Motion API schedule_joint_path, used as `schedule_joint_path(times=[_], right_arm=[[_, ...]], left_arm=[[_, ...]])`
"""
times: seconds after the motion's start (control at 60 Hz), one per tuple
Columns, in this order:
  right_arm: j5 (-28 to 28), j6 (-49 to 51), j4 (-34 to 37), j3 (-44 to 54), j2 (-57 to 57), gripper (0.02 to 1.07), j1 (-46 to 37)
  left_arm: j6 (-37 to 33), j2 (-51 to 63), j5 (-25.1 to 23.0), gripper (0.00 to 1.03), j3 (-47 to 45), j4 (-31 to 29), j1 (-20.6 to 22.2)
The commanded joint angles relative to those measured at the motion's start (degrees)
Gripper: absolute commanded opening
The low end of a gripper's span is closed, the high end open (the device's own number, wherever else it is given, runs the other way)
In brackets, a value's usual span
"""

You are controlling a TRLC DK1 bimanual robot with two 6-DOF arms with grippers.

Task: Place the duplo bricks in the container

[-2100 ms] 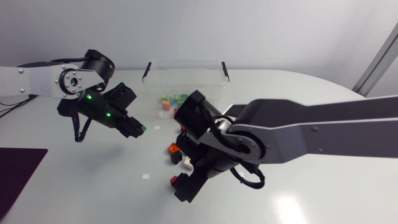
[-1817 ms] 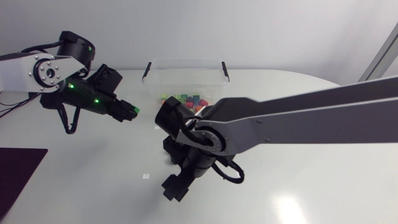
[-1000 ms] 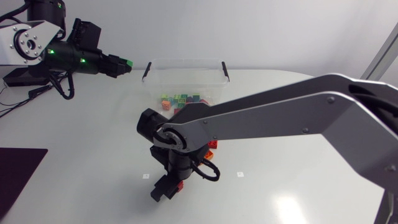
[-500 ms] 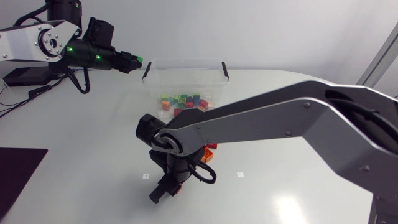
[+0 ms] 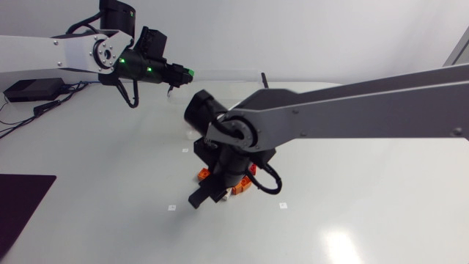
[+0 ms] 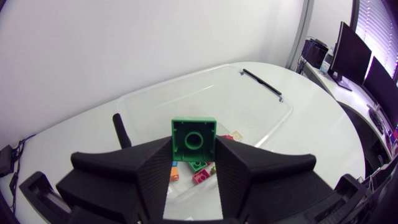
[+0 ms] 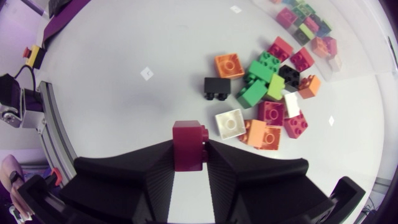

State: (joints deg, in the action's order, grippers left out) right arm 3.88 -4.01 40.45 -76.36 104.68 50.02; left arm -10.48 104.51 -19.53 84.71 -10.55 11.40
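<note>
Left wrist view: left hand (image 6: 193,150) clamps a green square duplo brick (image 6: 194,138), now swung up to the clear plastic container (image 6: 249,106); drop looks next. Right hand (image 7: 188,148) holds a dark red brick (image 7: 188,140) above the surface (image 7: 124,43).

The head camera looks obliquely down on the table (image 5: 110,191) from well above. The left wrist camera sits close behind its gripper (image 6: 194,149), facing into the container (image 6: 273,118). The right wrist camera looks straight down on loose bricks (image 7: 267,93) (the head view shares them).
</note>
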Motion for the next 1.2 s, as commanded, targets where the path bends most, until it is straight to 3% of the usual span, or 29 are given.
schedule_joint_path(times=[0.0, 0.183, 0.333, 0.583, 0.783, 1.183], right_arm=[[0.43, 0.58, 1.39, 0.68, -2.64, 0.3, -2.12], [1.13, 2.17, 3.15, -3.54, -5.98, 0.3, -7.92], [2.62, 3.13, 3.5, -8.63, -5.81, 0.3, -12.4], [6.49, 3.75, 1.92, -17.16, -3.26, 0.3, -17.94], [6.76, 3.13, -0.63, -24.19, 1.4, 0.3, -20.49], [6.67, 1.11, -5.11, -34.91, 12.12, 0.3, -22.51]], left_arm=[[0.81, 3.24, -0.77, 0.4, 3.36, 0.61, 0.47], [-0.15, 4.74, -0.69, 0.83, 4.59, 0.61, 0.29], [-1.3, 2.72, -0.69, 0.95, 1.95, 0.61, -0.41], [-8.5, -8.01, -1.13, 0.95, -8.68, 0.79, -0.41], [-17.12, -14.77, -5.78, 0.95, -17.21, -0.35, -0.24], [-33.03, -16.18, -7.63, 0.95, -25.12, -6.59, 5.83]])
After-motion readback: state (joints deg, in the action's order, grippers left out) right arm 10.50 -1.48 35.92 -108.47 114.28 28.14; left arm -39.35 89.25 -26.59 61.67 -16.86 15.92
